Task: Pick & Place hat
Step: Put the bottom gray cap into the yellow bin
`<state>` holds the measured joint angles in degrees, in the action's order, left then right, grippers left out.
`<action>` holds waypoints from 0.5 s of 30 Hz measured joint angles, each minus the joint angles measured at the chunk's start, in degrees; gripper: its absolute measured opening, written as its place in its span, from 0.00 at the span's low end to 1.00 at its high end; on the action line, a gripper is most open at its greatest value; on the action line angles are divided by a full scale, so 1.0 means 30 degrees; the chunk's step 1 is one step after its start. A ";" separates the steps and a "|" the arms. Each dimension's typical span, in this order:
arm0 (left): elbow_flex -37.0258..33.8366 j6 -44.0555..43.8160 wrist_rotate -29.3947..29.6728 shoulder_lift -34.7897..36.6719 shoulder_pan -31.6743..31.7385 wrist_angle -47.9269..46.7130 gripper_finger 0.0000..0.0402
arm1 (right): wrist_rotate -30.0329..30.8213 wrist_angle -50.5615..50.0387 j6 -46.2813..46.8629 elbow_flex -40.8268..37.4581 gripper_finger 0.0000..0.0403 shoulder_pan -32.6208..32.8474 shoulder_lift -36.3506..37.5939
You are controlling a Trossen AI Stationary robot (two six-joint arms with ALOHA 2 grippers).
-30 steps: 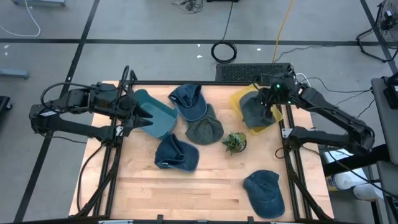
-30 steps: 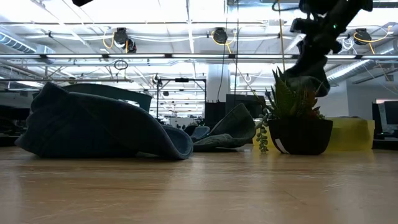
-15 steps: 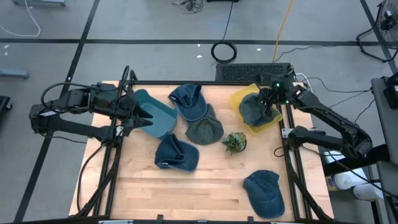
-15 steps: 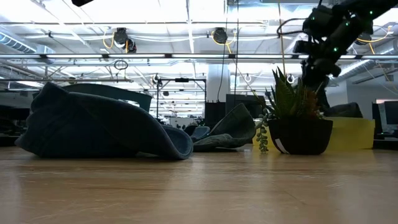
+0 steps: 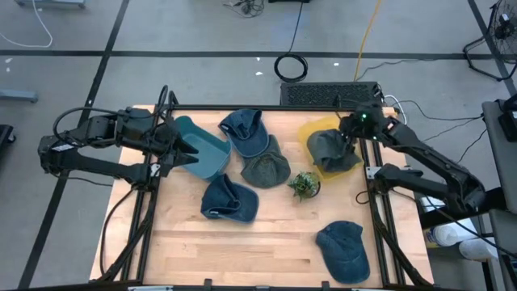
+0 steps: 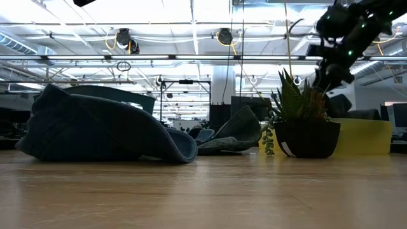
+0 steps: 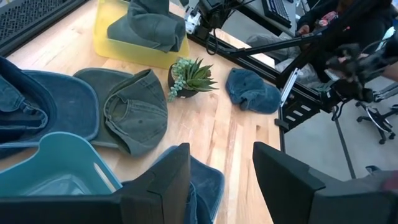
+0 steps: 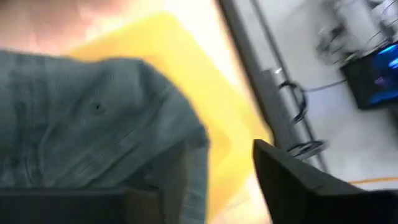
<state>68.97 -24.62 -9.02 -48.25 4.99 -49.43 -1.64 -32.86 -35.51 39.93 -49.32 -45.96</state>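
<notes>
A grey-green hat (image 5: 331, 149) lies in the yellow bin (image 5: 312, 128) at the table's far right; the right wrist view shows this hat (image 8: 93, 130) close up. My right gripper (image 5: 350, 137) hovers over the hat's right side, open, its fingers (image 8: 283, 180) standing beside the hat's edge. My left gripper (image 7: 221, 149) waits open above the teal bin (image 5: 206, 153) at the far left. Three blue hats (image 5: 245, 131) (image 5: 229, 199) (image 5: 345, 249) and an olive hat (image 5: 265, 169) lie on the wooden table. My right gripper stands open over the hat's right edge (image 8: 186, 146), coming at it slanting down from the table's right. Whether a finger still touches the cloth, I cannot tell. The hat rests in the yellow bin.
A small potted plant (image 5: 304, 185) stands just near of the yellow bin, and it shows in front of the bin in the low view (image 6: 299, 124). Black frame rails (image 5: 374, 202) run along both table sides. Bare wood lies at the near left (image 5: 178, 250).
My right gripper has sunk a little and shifted toward the table's right edge over the yellow bin. The grey-green hat, which hung bunched below it, now lies spread wider in the bin.
</notes>
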 joint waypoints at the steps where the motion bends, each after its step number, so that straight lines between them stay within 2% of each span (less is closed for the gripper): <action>1: 0.0000 0.0033 0.0000 0.0007 0.0000 0.0000 0.46 | 0.0027 0.0002 -0.0205 0.0143 0.49 0.0007 0.0327; 5: 0.0000 0.0058 0.0000 0.0004 0.0000 0.0000 0.46 | -0.0057 -0.0118 -0.0198 0.0993 0.62 0.0007 0.1598; 8: 0.0000 0.0103 0.0002 0.0007 0.0000 0.0000 0.46 | -0.1698 -0.0123 0.2017 0.1545 0.66 0.0102 0.2189; 10: 0.0000 0.0171 0.0008 0.0006 0.0000 0.0000 0.46 | -0.2534 -0.0125 0.3515 0.1751 0.66 0.0352 0.2480; 12: 0.0004 0.0181 0.0015 0.0007 0.0000 -0.0003 0.46 | -0.2530 -0.0143 0.5042 0.1791 0.64 0.0760 0.2697; 15: 0.0007 0.0181 0.0010 0.0006 0.0000 0.0000 0.46 | -0.2457 -0.0721 0.6196 0.1784 0.56 0.1248 0.2735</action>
<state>68.99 -24.08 -8.99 -48.23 4.99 -49.43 -9.02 -35.02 -16.92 45.28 -45.58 -37.76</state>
